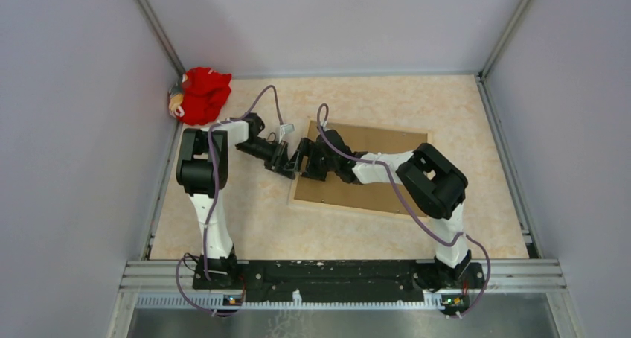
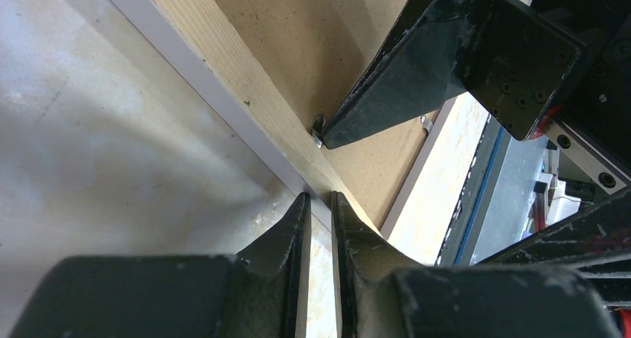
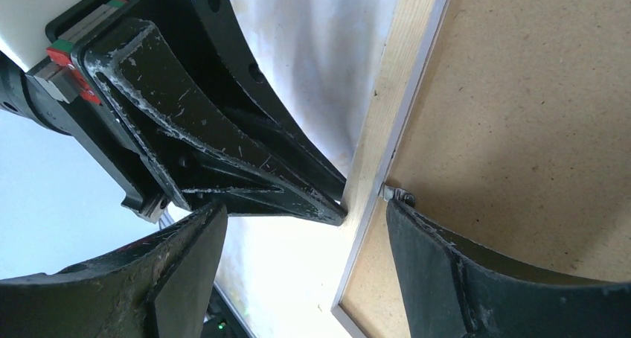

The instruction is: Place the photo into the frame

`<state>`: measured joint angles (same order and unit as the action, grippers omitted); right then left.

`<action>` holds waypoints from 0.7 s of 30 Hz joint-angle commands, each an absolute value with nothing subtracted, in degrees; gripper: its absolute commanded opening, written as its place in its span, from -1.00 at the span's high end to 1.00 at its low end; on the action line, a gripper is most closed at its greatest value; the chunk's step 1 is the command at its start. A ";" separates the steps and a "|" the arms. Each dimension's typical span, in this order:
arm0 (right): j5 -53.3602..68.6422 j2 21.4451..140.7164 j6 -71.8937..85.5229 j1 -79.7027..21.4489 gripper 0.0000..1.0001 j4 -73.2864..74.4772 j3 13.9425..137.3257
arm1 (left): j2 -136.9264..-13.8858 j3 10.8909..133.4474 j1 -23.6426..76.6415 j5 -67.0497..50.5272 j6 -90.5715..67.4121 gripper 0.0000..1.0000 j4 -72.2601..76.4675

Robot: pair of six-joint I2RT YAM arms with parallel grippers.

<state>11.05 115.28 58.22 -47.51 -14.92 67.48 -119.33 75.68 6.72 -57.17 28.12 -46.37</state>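
I see the table (image 1: pixel 245 219) with the frame (image 2: pixel 245 77) lying back-up at the centre of the top view, its backing board (image 1: pixel 372 141) showing. At the frame's left edge, my right gripper (image 3: pixel 301 222) stands spread across the wooden rail, one finger (image 3: pixel 446 278) by a small metal tab (image 3: pixel 398 196). My left gripper (image 2: pixel 320 200) has its fingers nearly pressed together against the rail's outer side; I cannot tell whether they nip it.

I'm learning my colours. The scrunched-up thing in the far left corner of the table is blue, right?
Not blue. The scrunched-up thing in the far left corner of the table is red, as the top external view shows.
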 commanded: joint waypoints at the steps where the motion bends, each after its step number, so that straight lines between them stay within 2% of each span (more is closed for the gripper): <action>1: 6.40 117.09 59.61 -48.19 -0.57 -20.48 66.34 | -120.81 76.02 7.92 -56.38 30.35 0.59 -46.14; 10: 8.03 116.17 60.20 -47.46 -0.60 -22.82 67.07 | -119.47 75.88 7.95 -55.48 30.06 0.60 -46.30; 13: 10.31 110.06 58.06 -45.07 -0.71 -19.32 65.77 | -118.51 76.76 7.47 -55.70 31.61 0.56 -48.57; 16: 9.11 101.11 53.83 -41.25 -0.94 -9.46 64.07 | -117.81 78.34 6.68 -55.38 33.08 0.52 -50.45; 21: 5.16 87.86 47.31 -29.52 -0.97 3.98 58.31 | -116.63 79.80 6.49 -51.81 34.70 0.46 -51.01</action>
<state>9.47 99.66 54.00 -38.50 -6.20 60.71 -119.33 77.76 6.72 -54.63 31.66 -49.60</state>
